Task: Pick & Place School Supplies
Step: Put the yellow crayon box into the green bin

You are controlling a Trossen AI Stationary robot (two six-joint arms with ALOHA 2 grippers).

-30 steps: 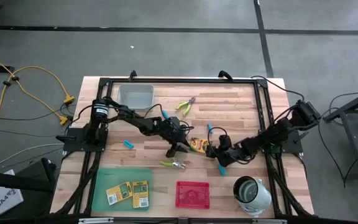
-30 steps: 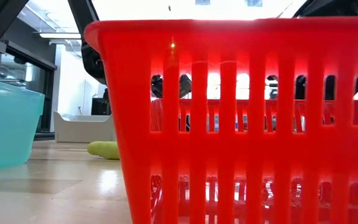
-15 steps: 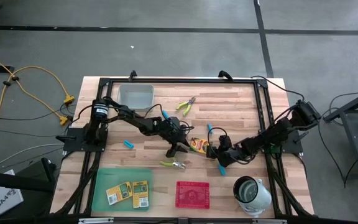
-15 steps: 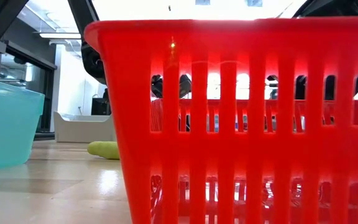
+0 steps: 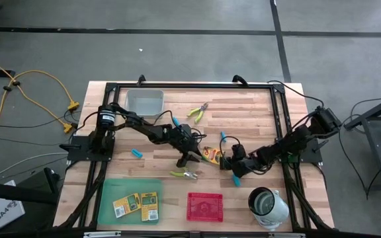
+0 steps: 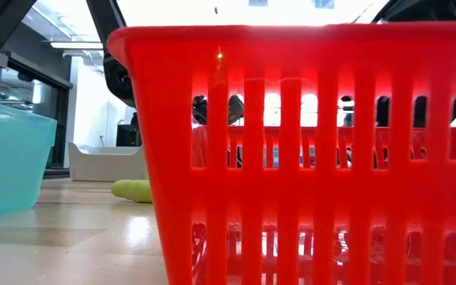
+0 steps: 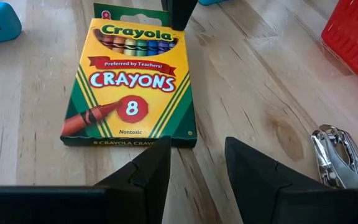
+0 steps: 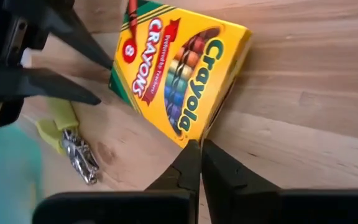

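Lying flat on wooden table [image 5: 256,112], mid-table, yellow-and-green cardboard crayon box [image 5: 211,155] sits between two grippers. Right gripper [image 8: 200,163] at box corner, fingers pressed together, thin cardboard of box pinched between them. Left gripper [image 7: 196,163] near opposite end, fingers apart, empty. Yellow-green-handled plier tool [image 7: 342,155] close by. Risk, my judgement: closed right fingers grip only thin cardboard at the corner; box slides or rotates.
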